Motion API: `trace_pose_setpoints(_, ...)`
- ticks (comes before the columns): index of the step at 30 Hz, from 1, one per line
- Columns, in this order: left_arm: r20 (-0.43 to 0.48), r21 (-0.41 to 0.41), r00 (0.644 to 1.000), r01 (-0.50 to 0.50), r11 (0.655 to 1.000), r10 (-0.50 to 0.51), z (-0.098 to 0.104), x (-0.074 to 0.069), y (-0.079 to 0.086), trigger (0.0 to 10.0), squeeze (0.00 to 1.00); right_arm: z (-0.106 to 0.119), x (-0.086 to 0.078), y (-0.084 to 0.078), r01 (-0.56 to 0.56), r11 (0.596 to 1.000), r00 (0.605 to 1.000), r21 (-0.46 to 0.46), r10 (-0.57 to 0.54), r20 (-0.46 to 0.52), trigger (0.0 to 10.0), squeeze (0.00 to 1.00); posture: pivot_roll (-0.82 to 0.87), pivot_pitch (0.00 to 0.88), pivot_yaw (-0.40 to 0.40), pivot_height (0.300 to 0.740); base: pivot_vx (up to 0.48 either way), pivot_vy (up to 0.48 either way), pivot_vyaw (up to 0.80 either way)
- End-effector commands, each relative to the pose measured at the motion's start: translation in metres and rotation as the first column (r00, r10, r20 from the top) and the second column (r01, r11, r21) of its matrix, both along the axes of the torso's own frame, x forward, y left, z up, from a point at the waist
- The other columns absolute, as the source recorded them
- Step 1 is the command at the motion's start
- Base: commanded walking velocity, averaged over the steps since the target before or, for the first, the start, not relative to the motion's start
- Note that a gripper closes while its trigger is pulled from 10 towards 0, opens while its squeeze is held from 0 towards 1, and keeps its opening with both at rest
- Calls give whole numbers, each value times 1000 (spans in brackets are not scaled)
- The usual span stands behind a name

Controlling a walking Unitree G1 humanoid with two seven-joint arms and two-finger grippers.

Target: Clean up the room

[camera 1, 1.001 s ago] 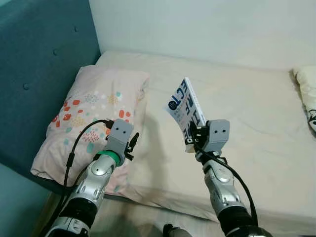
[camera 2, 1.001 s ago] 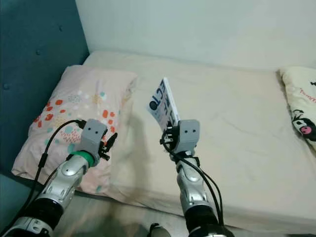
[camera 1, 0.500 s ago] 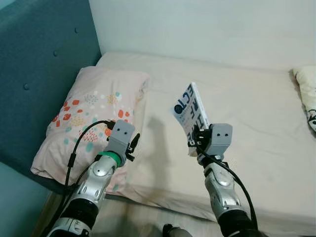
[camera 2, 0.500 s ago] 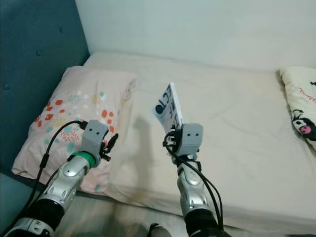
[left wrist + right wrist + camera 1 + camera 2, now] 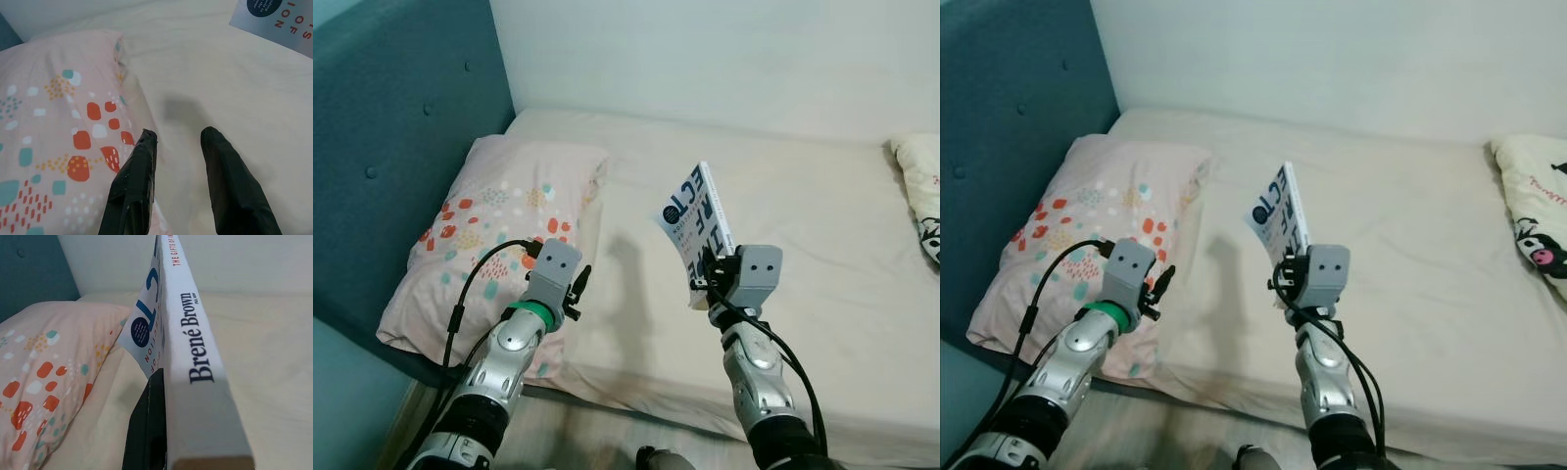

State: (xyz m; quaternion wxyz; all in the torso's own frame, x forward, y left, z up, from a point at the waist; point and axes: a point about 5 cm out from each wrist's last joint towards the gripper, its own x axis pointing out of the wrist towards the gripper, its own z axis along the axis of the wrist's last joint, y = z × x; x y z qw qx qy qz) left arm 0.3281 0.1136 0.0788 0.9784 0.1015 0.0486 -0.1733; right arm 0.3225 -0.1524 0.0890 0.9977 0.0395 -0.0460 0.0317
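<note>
My right gripper is shut on a white paperback book with blue and red lettering, held upright above the beige mattress. In the right wrist view the book's spine runs along one black finger. My left gripper hovers open by the inner edge of a pink patterned pillow. Its two black fingers stand apart with nothing between them, over the pillow's edge and the sheet.
A teal padded headboard rises on the left behind the pillow. A cream cartoon-print pillow lies at the bed's right end. A pale wall backs the bed. The mattress's front edge lies just before me.
My right gripper has shifted the book slightly to the right and a little lower. The left arm has barely moved.
</note>
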Motion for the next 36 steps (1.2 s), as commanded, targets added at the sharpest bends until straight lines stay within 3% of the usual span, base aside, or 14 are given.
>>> trace_pose_setpoints(1,-33,17,999,-8,1000,9,-10,-5,4,10000,0,6,0,-1,3,1000,999,8,-4,41,10000,0,-81,62,78,660,0,0,0)
trace_pose_setpoints(13,-34,20,999,-11,1000,11,-10,-5,5,10000,0,7,0,0,3,1000,999,14,-4,38,10000,0,-77,68,81,620,0,0,0)
trace_pose_setpoints(17,-35,22,999,-12,1000,13,-10,-5,6,10000,0,5,1,-1,3,997,1000,82,-5,22,10000,0,-75,71,83,610,0,0,-100)
trace_pose_setpoints(20,-35,22,999,-12,1000,13,-10,-5,6,10000,0,5,1,-1,3,997,1000,82,-5,22,10000,0,-75,71,83,610,0,0,-400)
trace_pose_setpoints(22,-35,23,999,-12,1000,13,-10,-6,6,10000,0,5,3,2,-35,966,999,258,39,-9,10000,0,-73,76,88,610,0,0,0)
trace_pose_setpoints(24,-36,25,999,-9,1000,10,-11,-7,7,10000,0,11,6,7,-102,895,994,434,109,9,10000,0,-70,83,95,610,0,0,0)
trace_pose_setpoints(25,-36,25,999,-9,1000,10,-11,-7,7,10000,0,11,6,7,-102,895,994,434,109,9,10000,0,-70,83,95,610,0,0,0)
trace_pose_setpoints(27,-37,29,999,-7,1000,8,-11,-7,8,10000,0,19,7,13,-176,821,983,543,175,55,10000,0,-66,88,98,610,0,0,0)
trace_pose_setpoints(29,-37,29,999,-7,1000,8,-11,-7,8,10000,0,19,7,13,-176,821,983,543,175,55,10000,0,-66,88,98,610,0,0,0)
trace_pose_setpoints(32,-38,33,999,-6,999,7,-11,-10,11,10000,0,26,7,23,-290,706,952,647,282,119,10000,0,-57,106,102,610,0,0,0)
trace_pose_setpoints(35,-38,34,999,-6,999,7,-11,-10,11,10000,0,27,7,25,-310,684,944,660,302,131,10000,0,-57,106,102,610,0,0,0)
trace_pose_setpoints(36,-38,34,999,-6,999,8,-11,-11,12,10000,0,27,7,28,-334,656,934,676,327,144,10000,0,-49,117,101,610,0,0,0)
